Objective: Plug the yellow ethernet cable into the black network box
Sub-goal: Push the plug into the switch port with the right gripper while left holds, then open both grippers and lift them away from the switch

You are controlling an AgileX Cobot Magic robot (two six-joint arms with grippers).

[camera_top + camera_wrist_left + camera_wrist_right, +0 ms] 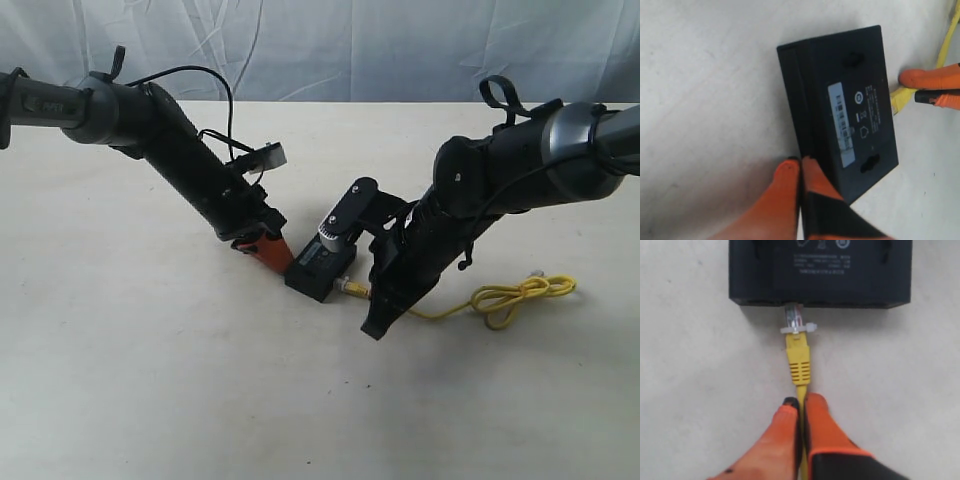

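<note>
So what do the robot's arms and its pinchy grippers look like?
The left arm and right arm are chunky black tubes with shiny silver-grey joints. Thin black cables loop along them. The left gripper and right gripper each have two pointy bright-orange fingers with black parts behind the tips.

Setting. A pale, off-white surface (150, 380) fills most of the exterior view; it is matte and faintly mottled, with slight dimples and creases. Behind its far edge hangs a white cloth backdrop (350, 45), wrinkled, its folds running down and across, closing off the whole rear of the scene. Light is even and diffuse, and the shadows (850, 317) cast on the surface are soft and short. In both wrist views the same surface appears cream-grey and finely grained
</note>
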